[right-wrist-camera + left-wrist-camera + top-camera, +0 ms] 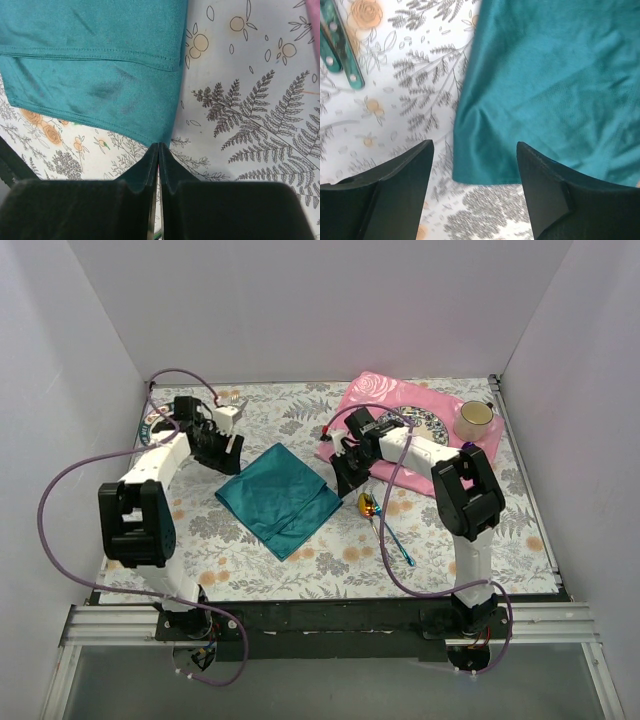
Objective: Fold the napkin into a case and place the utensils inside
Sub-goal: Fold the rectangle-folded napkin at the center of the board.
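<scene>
Utensils of slim iridescent rainbow metal [371, 506] lie nearest the arm bases on the floral-print tablecloth [300, 565], with the gold-pink bowl on the far side and a blue-green handle [397, 541] pointing near-right. Just to their left, without touching them, is the dark teal, slightly shiny cloth napkin [280, 498], folded into a diagonal rectangle with one stitched layer over another. The right gripper [159, 146] has its black fingers pressed together at the napkin's right corner; whether they catch any cloth cannot be told. The left gripper [474, 150] hangs over the napkin's far-left corner, fingers spread wide. Green-handled cutlery [342, 60] lies beyond. Far right is a pink rose-patterned placemat [362, 395] carrying a patterned plate [428, 426] and a beige cup [474, 420].
</scene>
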Controlling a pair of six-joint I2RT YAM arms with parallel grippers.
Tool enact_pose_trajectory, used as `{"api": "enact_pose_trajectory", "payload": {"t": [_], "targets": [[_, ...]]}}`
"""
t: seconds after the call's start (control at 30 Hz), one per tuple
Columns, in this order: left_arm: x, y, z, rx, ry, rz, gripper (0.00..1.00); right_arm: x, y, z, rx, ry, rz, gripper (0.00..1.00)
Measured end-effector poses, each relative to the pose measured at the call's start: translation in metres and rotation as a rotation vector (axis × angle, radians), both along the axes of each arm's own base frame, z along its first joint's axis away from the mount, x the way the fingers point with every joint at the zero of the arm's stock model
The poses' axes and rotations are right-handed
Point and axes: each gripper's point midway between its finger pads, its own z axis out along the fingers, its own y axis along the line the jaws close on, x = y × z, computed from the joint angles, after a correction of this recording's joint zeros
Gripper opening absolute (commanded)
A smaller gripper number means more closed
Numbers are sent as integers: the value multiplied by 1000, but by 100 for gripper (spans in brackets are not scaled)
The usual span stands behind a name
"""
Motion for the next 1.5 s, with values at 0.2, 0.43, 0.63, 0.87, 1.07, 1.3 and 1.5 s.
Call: {"api": "enact_pose_trajectory", "payload": {"t": [0.2,0.43,0.63,0.87,1.07,1.3,1.5], "targets": [[-43,8,4,-105,38,97,63,-4,2,-15,-18,28,9,7],[-77,-3,-21,-143,144,92,62,-15,4,-26,-33,44,33,6],[-75,-3,-22,-139,135,85,62,-40,11,-26,-23,42,83,6],[-75,-3,-23,-133,130,63,58,-110,27,-21,39,168,221,8],[-78,-15,-25,-134,140,25,56,-98,41,31,173,99,244,10],[-79,-41,-31,-148,160,-7,51,-62,54,57,216,-51,220,7],[-79,-38,-56,-122,229,37,50,-59,44,4,104,6,193,7]]}}
